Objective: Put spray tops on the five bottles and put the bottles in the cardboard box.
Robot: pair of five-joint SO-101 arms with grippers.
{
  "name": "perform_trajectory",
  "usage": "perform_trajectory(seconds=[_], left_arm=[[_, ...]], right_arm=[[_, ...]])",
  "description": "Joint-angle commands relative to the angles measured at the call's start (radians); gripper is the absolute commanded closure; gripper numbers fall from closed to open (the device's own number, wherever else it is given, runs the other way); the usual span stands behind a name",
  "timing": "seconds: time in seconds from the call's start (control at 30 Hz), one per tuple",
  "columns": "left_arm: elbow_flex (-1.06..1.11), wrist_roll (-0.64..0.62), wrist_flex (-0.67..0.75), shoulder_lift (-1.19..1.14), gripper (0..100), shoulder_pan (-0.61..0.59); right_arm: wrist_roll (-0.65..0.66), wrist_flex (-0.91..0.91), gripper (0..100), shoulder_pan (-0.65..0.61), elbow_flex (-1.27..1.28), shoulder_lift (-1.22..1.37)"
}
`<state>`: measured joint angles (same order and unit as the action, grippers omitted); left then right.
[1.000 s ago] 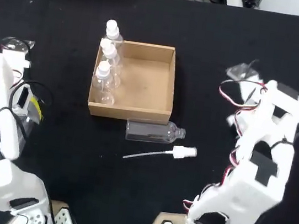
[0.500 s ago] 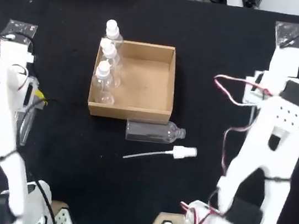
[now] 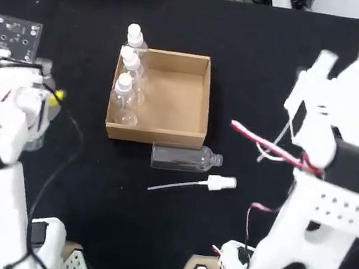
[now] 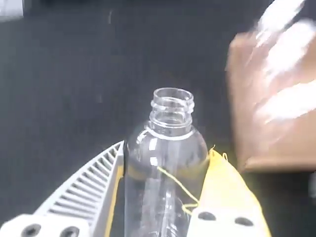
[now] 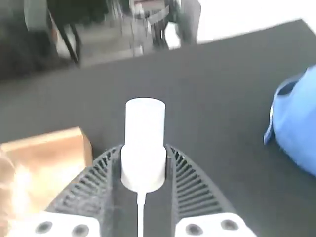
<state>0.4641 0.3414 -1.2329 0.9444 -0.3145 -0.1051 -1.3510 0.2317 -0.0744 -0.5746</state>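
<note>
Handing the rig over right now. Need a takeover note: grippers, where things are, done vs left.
Left gripper: shut on an uncapped bottle, held left of the cardboard box.
Right gripper: shut on a spray top, raised to the right of the box.
Three capped bottles stand along the box's left wall; I cannot tell if the farthest one is inside.
A fourth bottle lies uncapped on the table in front of the box, with a loose spray top beside it.
Done: three bottles capped.
Left: cap and box the held bottle, then the lying one.
</note>
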Motion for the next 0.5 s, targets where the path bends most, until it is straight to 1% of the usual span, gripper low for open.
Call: perform_trajectory(seconds=[0.0, 0.1, 0.23, 0.33, 0.47], left_arm=[[-0.143, -0.075, 0.023, 0.089, 97, 0.180], [-0.185, -0.106, 0.029, 0.144, 97, 0.325], [-0.159, -0.118, 0.071, 0.192, 97, 0.564], [-0.071, -0.118, 0.170, 0.219, 97, 0.708], [0.087, -0.118, 0.377, 0.250, 97, 0.834]], right_arm=[[-0.035, 0.032, 98.7, -0.012, -0.131, -0.042], [-0.075, 0.032, 98.7, -0.012, -0.196, -0.048], [-0.143, 0.031, 98.7, -0.012, -0.292, -0.050], [-0.186, 0.031, 98.7, -0.012, -0.364, -0.050], [-0.247, 0.029, 98.7, -0.028, -0.444, -0.050]])
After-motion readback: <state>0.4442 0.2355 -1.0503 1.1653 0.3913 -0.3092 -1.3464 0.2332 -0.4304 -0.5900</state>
